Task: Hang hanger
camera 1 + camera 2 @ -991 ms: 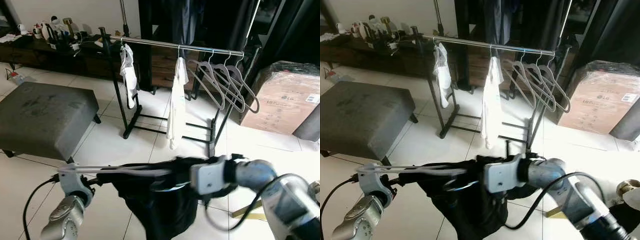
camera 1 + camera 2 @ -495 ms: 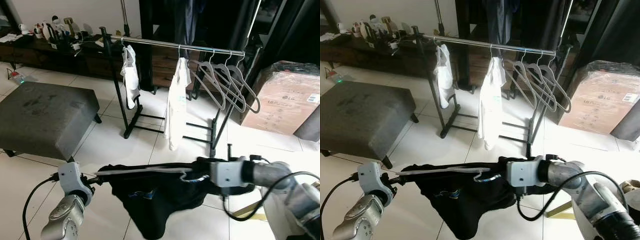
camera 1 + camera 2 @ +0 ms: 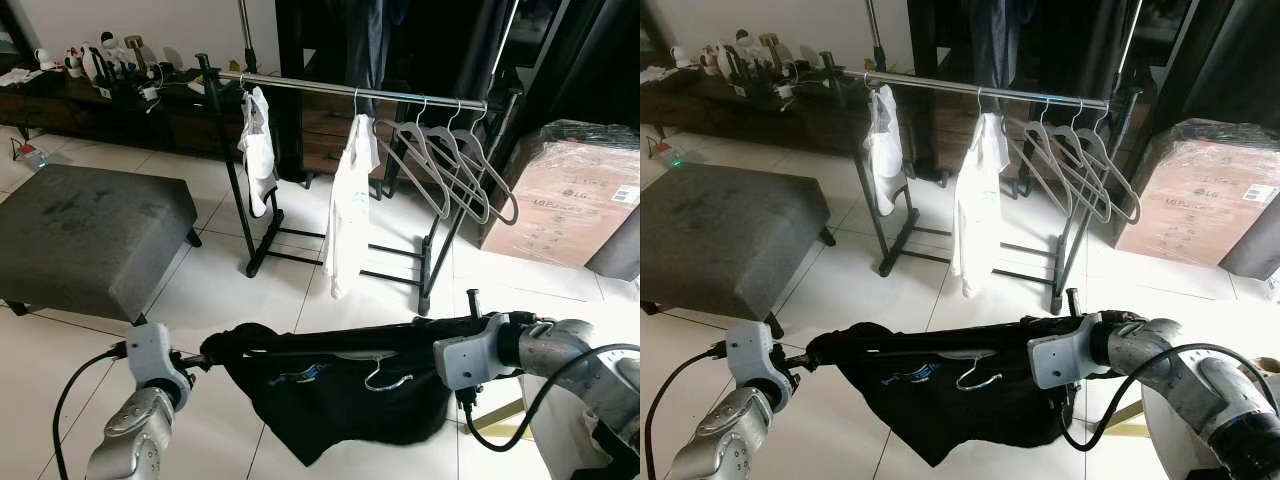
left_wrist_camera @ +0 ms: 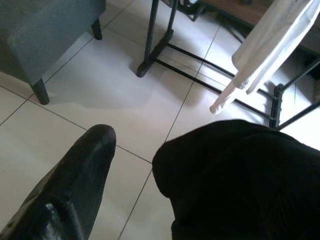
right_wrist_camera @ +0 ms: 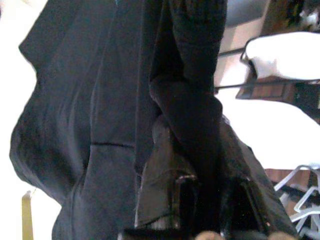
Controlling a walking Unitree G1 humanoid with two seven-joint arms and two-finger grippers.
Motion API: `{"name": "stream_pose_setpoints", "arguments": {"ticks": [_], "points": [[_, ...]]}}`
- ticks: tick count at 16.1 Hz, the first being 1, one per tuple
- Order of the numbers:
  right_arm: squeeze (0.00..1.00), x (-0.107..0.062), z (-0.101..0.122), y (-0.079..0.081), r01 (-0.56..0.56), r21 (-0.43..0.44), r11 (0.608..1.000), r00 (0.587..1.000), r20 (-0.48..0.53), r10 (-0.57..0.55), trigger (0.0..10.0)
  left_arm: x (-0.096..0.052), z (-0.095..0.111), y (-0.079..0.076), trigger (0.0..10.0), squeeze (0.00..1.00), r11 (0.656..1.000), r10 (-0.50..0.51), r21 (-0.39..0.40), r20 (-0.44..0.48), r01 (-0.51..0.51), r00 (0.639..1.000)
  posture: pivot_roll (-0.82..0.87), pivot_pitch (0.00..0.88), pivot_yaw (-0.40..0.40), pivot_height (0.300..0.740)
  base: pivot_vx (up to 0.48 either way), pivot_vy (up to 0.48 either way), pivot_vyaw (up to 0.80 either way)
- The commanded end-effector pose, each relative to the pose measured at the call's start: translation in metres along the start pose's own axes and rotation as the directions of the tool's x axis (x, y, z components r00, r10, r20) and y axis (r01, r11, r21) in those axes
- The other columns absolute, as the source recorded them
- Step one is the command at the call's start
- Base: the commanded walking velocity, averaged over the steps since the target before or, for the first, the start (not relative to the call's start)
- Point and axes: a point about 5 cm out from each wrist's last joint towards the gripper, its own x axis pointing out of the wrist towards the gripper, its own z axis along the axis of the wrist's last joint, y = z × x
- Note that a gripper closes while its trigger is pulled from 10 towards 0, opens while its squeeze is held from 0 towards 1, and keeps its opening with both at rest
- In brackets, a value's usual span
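One black garment (image 3: 340, 400) on one hanger (image 3: 385, 375), stretched low between both arms, right gripper (image 3: 425, 335) clenched on its one end, left gripper (image 3: 205, 355) at the other, grip cannot be told, three empty hangers (image 3: 455, 165) and two white garments (image 3: 350, 200) counted on the rail (image 3: 300, 88).

Black garment (image 3: 340, 395), perhaps blue-printed; white shirt (image 3: 350, 205); grey hangers (image 3: 450, 170), grey ottoman (image 3: 85, 230).
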Motion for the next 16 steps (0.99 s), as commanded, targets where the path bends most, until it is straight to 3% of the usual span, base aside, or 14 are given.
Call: {"name": "stream_pose_setpoints", "arguments": {"ticks": [1,5,8,9,10,11,12,14,16], "points": [[0.00,-0.018,-0.038,-0.001,-0.008,0.047,0.999,0.972,-0.236,0.019,0.0,-0.011,0.009,0.042,10.0,0.00,0.985,0.160,0.061,0.012,-0.160,0.987,-0.09,0.148,0.023,0.740,0.000,0.000,0.00],[0.00,0.002,-0.028,0.008,0.024,0.172,0.985,0.966,-0.257,0.022,0.0,-0.005,0.026,0.013,10.0,0.00,0.998,-0.002,0.066,0.060,-0.002,0.998,-0.09,0.149,0.019,0.740,0.000,0.000,0.00],[0.00,0.020,-0.013,0.017,0.065,0.345,0.937,0.976,-0.217,0.013,0.0,-0.003,0.041,-0.013,10.0,0.00,0.988,-0.118,0.112,0.084,0.109,0.989,-0.09,0.148,0.017,0.740,0.000,0.000,0.00],[0.00,0.027,0.000,0.027,0.004,0.430,0.903,0.985,-0.157,0.070,0.0,-0.004,0.052,-0.034,10.0,0.00,0.967,-0.229,0.140,0.097,0.215,0.969,-0.09,0.150,0.015,0.740,0.000,0.000,0.00],[0.00,0.028,0.002,0.029,-0.009,0.430,0.903,0.984,-0.155,0.084,0.0,-0.004,0.054,-0.036,10.0,0.00,0.962,-0.245,0.145,0.097,0.230,0.965,-0.09,0.150,0.015,0.740,0.000,0.000,0.00],[0.00,0.031,0.001,0.039,-0.046,0.426,0.903,0.973,-0.184,0.137,0.0,-0.006,0.057,-0.050,10.0,0.00,0.936,-0.318,0.184,0.069,0.301,0.946,-0.09,0.151,0.012,0.740,0.000,0.000,0.00],[0.00,0.035,0.001,0.045,-0.032,0.485,0.874,0.969,-0.197,0.145,0.0,-0.008,0.057,-0.065,10.0,0.00,0.903,-0.390,0.209,0.027,0.376,0.920,-0.09,0.153,0.014,0.740,0.000,0.000,0.00],[0.00,0.044,0.017,0.047,-0.029,0.657,0.753,0.989,-0.089,0.115,0.0,-0.016,0.055,-0.087,10.0,0.00,0.824,-0.510,0.260,-0.049,0.504,0.859,-0.08,0.157,0.015,0.740,0.000,0.000,0.00],[0.00,0.046,0.027,0.045,-0.052,0.727,0.685,0.995,-0.017,0.093,0.0,-0.023,0.050,-0.094,10.0,0.00,0.761,-0.566,0.296,-0.135,0.578,0.814,-0.08,0.159,0.015,0.740,0.000,0.000,0.00]]}}
